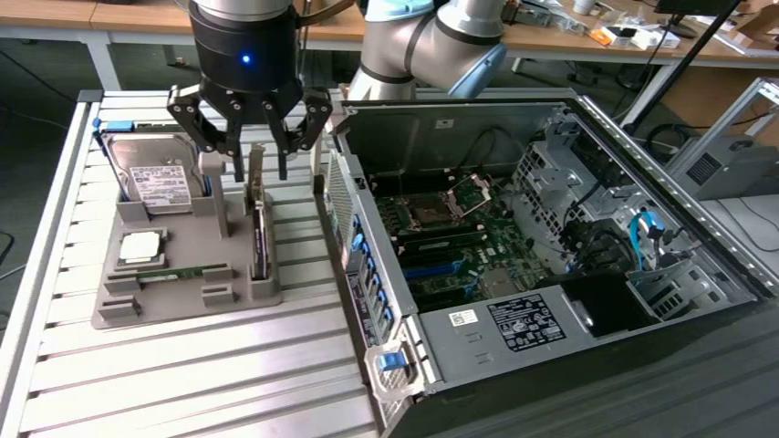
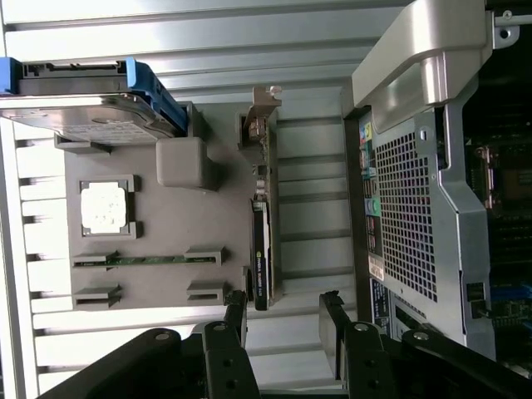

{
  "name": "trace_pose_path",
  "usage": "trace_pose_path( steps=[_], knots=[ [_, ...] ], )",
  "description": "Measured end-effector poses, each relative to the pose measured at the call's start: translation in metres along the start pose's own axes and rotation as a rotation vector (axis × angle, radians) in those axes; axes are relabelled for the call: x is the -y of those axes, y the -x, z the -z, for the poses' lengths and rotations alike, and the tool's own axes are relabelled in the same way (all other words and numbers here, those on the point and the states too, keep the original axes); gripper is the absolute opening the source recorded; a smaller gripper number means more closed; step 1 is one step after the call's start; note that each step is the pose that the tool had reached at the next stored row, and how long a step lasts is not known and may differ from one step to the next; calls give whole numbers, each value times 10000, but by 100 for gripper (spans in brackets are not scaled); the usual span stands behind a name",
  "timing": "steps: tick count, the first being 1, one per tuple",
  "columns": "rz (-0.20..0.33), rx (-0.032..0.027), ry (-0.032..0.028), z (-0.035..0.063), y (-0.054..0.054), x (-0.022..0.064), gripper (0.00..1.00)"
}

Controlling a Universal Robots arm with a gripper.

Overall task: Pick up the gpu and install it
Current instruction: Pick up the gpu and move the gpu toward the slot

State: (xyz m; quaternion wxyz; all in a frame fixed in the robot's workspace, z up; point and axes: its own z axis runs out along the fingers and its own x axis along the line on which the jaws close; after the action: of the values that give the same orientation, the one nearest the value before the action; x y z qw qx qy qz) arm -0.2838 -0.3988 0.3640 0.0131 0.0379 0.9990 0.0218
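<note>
Above the tray (image 1: 182, 306) on the bench (image 1: 182, 388), the pincer (image 1: 255, 160) hangs part open and empty over the gpu (image 1: 259, 214). The card stands on edge in the tray's slot nearest the case (image 1: 548, 301). This looks like the approach to the pick, and gripping calls for one finger on each face of the thin card.

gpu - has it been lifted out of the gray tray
No, the gpu stands on edge in the gray tray, and the gripper over it is open, not closed on it.
</note>
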Motion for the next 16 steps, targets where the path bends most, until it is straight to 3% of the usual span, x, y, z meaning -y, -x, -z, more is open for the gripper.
trace_pose_path(
  steps=[16],
  knots=[
    [0, 1, 1, -47, -1, 2, 48]
  ],
)
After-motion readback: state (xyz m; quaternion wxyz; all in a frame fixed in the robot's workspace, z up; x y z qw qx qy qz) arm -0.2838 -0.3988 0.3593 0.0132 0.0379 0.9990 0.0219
